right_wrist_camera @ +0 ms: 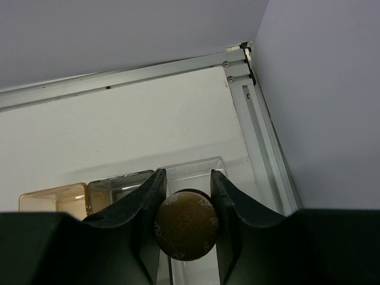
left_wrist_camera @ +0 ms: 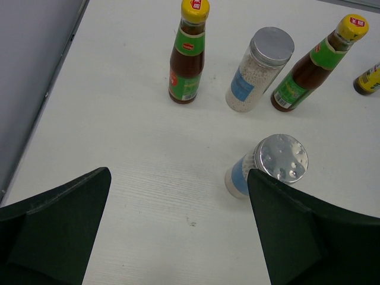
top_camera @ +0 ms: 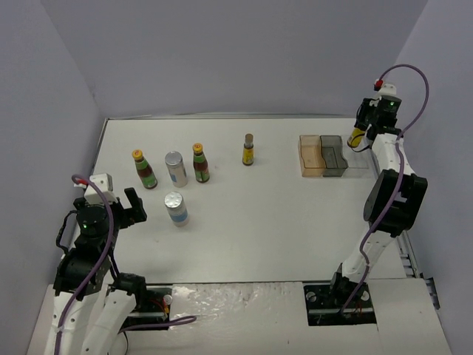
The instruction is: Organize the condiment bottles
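Observation:
My right gripper (top_camera: 361,134) is shut on a small yellow-labelled bottle (top_camera: 357,137), held above the clear right compartment (top_camera: 359,160) of the tray. In the right wrist view the gripper (right_wrist_camera: 187,185) clamps the bottle's brown cap (right_wrist_camera: 187,225) over that compartment (right_wrist_camera: 193,168). On the left stand two dark yellow-capped bottles (top_camera: 145,168) (top_camera: 200,163), a silver-topped cylinder (top_camera: 175,168) between them, a second cylinder (top_camera: 176,208) nearer, and another small yellow-labelled bottle (top_camera: 249,150). My left gripper (top_camera: 126,208) is open and empty, left of the near cylinder (left_wrist_camera: 268,166).
The tray has an orange compartment (top_camera: 310,156), a grey one (top_camera: 333,155) and the clear one, at the back right. The table's metal edge rail (right_wrist_camera: 261,136) and the grey walls are close behind and to the right of the tray.

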You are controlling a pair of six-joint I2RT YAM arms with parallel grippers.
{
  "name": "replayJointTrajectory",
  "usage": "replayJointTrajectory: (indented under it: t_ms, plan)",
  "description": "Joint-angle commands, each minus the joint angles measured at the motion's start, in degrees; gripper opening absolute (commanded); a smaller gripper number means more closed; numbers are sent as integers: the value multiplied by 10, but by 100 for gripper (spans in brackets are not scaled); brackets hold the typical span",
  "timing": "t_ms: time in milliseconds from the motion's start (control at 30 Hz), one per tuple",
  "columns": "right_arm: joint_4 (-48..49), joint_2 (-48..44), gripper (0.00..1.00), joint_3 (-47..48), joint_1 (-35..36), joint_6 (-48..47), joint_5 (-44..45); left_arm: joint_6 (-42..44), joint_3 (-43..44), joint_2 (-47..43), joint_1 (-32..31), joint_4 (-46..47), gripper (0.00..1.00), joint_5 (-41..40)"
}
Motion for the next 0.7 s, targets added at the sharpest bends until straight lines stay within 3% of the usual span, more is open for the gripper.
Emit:
replayJointTrajectory:
  t_ms: [0, 567, 667]
  plan:
    - [82, 12, 0, 38, -7, -6, -4, 9, 2, 5, 1, 46, 97, -9]
    - [141, 58, 0, 8, -12, -9, 16, 10, -1, 5, 8, 53, 97, 3]
    - [134, 64, 10, 16, -12, -8, 7, 11, -1, 9, 8, 53, 97, 4]
